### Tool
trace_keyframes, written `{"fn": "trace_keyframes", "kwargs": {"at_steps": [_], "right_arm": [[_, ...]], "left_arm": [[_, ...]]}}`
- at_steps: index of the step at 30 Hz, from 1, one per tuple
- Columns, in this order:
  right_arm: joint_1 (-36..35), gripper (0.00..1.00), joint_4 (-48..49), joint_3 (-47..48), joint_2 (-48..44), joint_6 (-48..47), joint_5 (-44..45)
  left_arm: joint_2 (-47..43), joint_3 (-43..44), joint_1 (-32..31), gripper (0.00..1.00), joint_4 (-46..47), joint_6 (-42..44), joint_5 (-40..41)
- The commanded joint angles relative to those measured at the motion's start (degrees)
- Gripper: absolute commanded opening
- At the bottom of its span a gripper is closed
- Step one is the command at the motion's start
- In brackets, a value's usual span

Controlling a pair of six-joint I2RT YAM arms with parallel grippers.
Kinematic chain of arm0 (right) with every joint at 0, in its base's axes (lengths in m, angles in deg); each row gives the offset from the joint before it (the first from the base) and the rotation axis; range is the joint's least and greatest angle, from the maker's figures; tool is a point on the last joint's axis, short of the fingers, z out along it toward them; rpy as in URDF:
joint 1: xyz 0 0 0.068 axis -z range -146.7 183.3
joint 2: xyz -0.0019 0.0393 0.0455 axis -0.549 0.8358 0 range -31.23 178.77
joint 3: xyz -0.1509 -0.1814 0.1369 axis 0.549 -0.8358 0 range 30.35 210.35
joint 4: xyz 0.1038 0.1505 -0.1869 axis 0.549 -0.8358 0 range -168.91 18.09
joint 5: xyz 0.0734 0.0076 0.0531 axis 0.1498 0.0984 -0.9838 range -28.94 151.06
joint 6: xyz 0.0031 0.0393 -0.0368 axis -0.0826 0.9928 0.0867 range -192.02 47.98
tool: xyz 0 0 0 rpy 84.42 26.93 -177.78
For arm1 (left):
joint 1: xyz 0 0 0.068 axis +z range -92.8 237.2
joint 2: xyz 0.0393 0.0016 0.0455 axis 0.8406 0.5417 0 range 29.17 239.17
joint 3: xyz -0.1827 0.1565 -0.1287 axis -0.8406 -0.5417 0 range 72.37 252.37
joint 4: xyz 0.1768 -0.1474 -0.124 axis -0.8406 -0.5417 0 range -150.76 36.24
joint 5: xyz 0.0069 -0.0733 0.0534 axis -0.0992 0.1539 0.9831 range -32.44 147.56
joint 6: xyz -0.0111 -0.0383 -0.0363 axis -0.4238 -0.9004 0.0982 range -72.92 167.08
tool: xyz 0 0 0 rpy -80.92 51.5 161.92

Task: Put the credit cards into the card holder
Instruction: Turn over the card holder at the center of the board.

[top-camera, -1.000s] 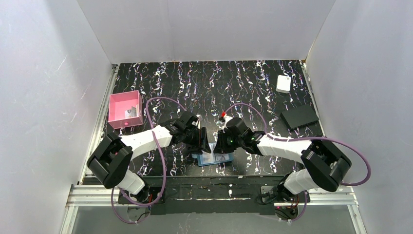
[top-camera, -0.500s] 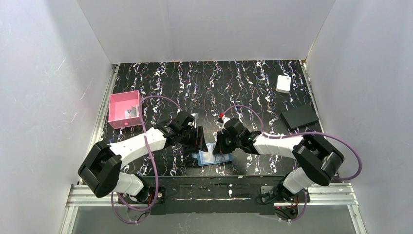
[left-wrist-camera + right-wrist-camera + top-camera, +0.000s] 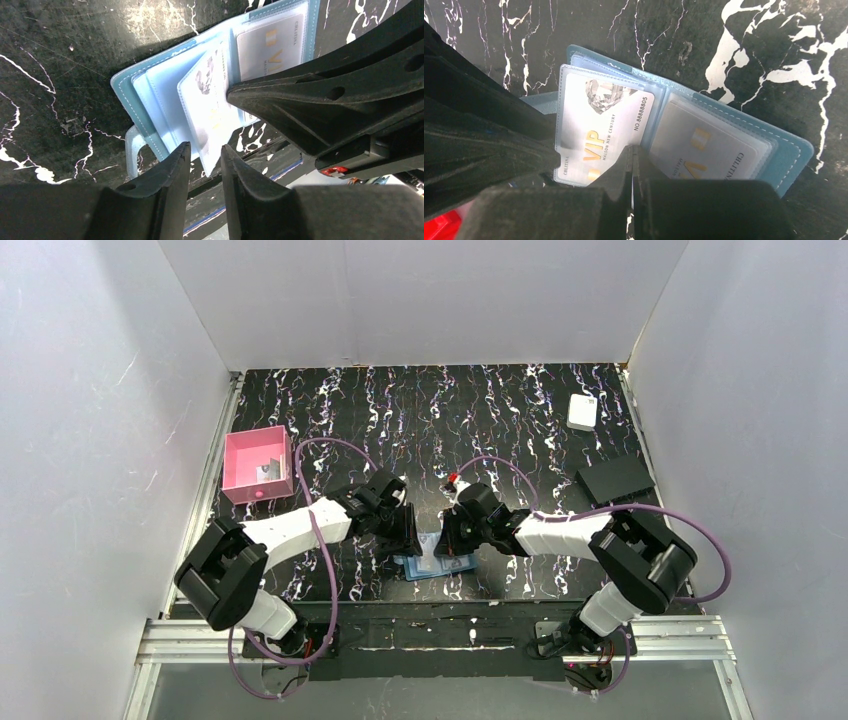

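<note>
Both pincers have narrowed: the right pincer [image 3: 633, 150] is now fully closed, tips at the fold of the open card holder [image 3: 437, 565], at 6 o'clock on the bench [image 3: 500, 420]. The left pincer [image 3: 205, 150] stands narrow around a sleeve corner [image 3: 210, 167]; whether it grips, I cannot tell. Credit cards [image 3: 599, 127] sit inside.

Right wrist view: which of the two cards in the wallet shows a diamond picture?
The card on the view's left, printed VIP with a number beside the diamond. The other card shows gold letters, no diamond.
</note>
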Motion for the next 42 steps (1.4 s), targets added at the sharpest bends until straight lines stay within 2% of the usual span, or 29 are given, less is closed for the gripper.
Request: {"fn": "trace_keyframes", "kwargs": {"at_steps": [1,12,16,21,26,30,34,37,42], "right_arm": [[0.3,0.01,1.4,-1.1,1.7,-0.1,1.5],[0.7,0.01,1.9,-0.5,0.7,0.6,-0.4],[1.8,0.02,-1.0,0.3,-1.5,1.1,-1.4],[2.9,0.26,-11.9,4.3,-8.2,-1.1,2.7],[6.7,0.36,-24.4,7.4,-11.9,-5.7,9.1],[13.5,0.38,-26.1,5.2,-15.1,-7.2,6.0],[16.3,0.43,-26.4,3.3,-18.1,-8.6,4.1],[16.3,0.48,-26.0,2.9,-18.8,-9.1,1.5],[16.0,0.63,-19.9,0.8,-17.1,-8.8,-6.7]], "left_arm": [[0.0,2.0,-0.2,0.33,0.0,0.4,0.6],[3.8,3.9,-0.5,0.34,4.4,-0.8,-5.0],[3.4,5.2,-0.8,0.35,5.0,-1.2,-5.9],[4.3,7.1,-1.5,0.39,5.5,-1.5,-7.1],[8.8,9.3,-2.6,0.44,7.2,-2.1,-9.0],[12.8,11.0,-3.5,0.46,10.3,-3.3,-11.1],[15.1,13.1,-4.7,0.49,11.0,-3.3,-11.5],[13.5,13.0,-4.7,0.54,8.8,-2.0,-10.1],[6.6,11.6,-4.7,0.61,0.6,2.4,-4.9]]}}
